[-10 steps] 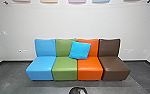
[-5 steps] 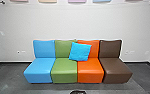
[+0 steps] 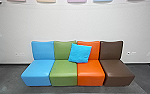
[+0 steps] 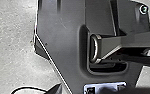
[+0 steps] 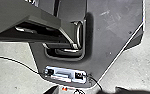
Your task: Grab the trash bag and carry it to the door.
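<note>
Where the trash bag is, I cannot tell, and also not the state of the left gripper or the right gripper. The smooth four-coloured sofa (image 3: 64,68) looks larger than before, the camera being moved; a bright blue square fabric cushion (image 3: 80,53) leans on its middle backrests.

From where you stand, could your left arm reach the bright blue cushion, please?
Probably not: the cushion leans on the green backrest and orange backrest, with the seats and some floor in between.
</note>
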